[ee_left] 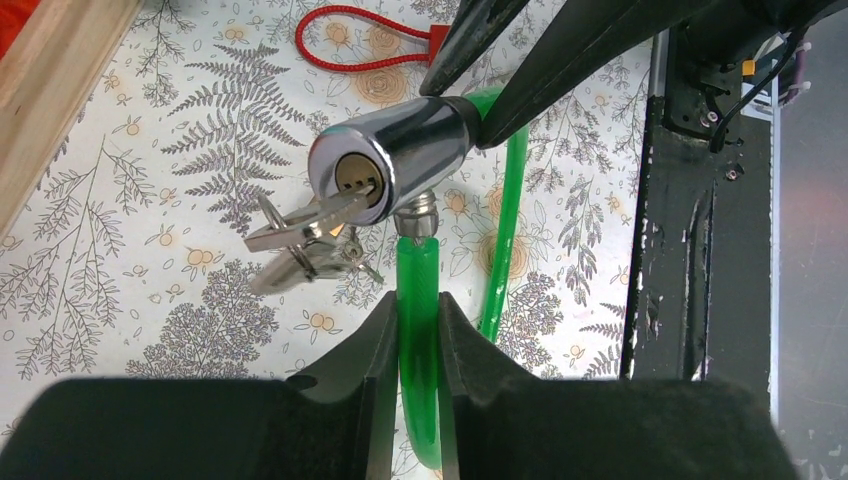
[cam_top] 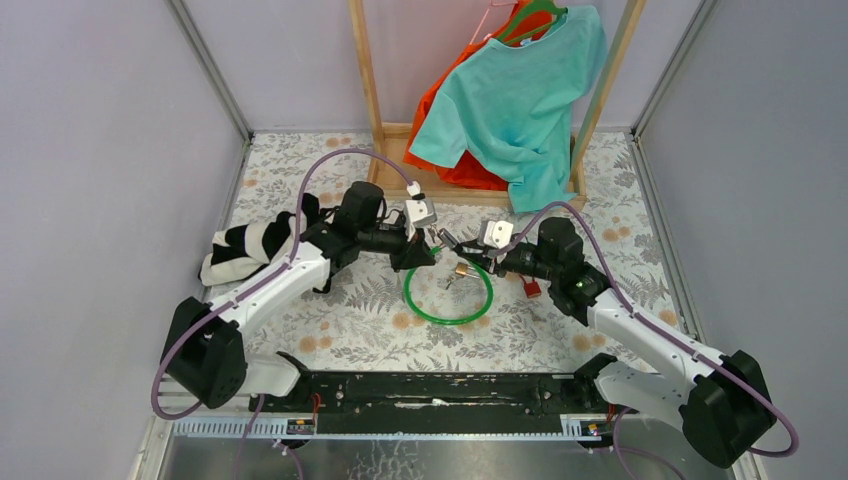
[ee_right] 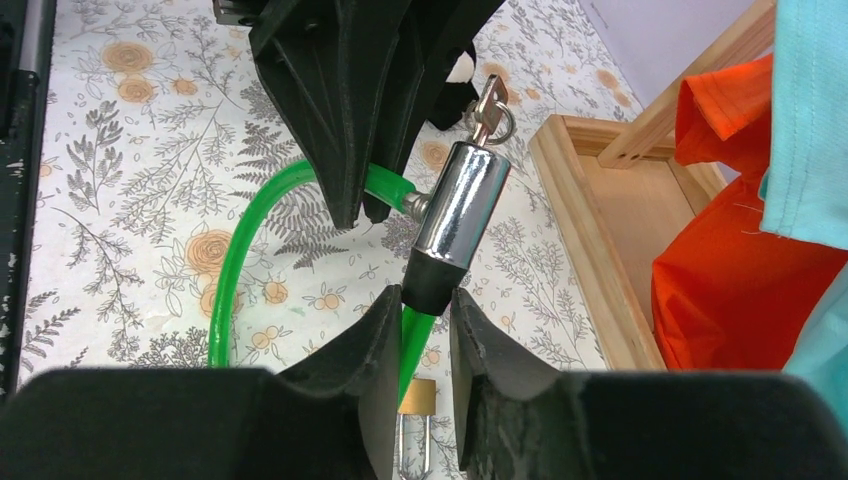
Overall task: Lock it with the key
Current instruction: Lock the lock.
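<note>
While both arms meet over the middle of the table, the lock barrel hangs in the air between them, and it is the shiny chrome part of a green cable lock. The key sits in the keyhole on the flat face of the barrel, and more keys on a ring hang just under it.

The left gripper is closed narrow on the green cable, just below the metal neck that comes out from the side of the barrel. The right gripper is closed on the black end of the barrel, opposite to the keyhole, where the cable goes out. Neither gripper touches the key.

Below the barrel, the rest of the cable makes a loop that hangs in the air over the table. A small brass padlock lies on the table under the barrel, near the right fingers. A red cable loop lies beside the barrel on the right arm's side. Behind the barrel, at the far side of the table, stands a wooden frame with a teal shirt and an orange garment hanging on it. To the left of the barrel, behind the left arm, lies a black and white striped cloth.
</note>
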Robot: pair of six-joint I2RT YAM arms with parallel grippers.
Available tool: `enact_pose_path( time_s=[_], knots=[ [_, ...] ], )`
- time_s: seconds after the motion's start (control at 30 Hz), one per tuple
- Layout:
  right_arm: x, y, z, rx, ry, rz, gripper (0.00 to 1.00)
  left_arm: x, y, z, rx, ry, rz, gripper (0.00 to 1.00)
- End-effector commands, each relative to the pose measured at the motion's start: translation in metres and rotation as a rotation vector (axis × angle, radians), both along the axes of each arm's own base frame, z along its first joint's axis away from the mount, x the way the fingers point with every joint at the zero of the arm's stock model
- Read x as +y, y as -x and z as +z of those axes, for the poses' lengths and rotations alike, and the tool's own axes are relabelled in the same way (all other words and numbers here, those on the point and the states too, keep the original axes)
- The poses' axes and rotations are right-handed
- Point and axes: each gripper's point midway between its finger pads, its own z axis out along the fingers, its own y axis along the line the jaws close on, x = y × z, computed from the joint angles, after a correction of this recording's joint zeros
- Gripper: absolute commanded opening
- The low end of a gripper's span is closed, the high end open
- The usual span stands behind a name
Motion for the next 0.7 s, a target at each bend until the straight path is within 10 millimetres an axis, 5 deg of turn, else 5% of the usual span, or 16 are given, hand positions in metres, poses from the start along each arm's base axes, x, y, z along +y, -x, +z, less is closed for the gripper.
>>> enact_pose_path(
  time_s=[0.0, 0.67],
  knots=[
    [0.009, 0.024, -0.016, 0.137, 0.022, 0.092, 0.31, -0.012, 0.001, 0.042, -0.181, 0.11, -0.072, 0.0],
    [0.011, 0.02, 0.018, 0.324, -0.092, 0.093, 0.46, -0.008, 0.015, 0.043, -0.286, 0.082, -0.147, 0.0]
  ],
)
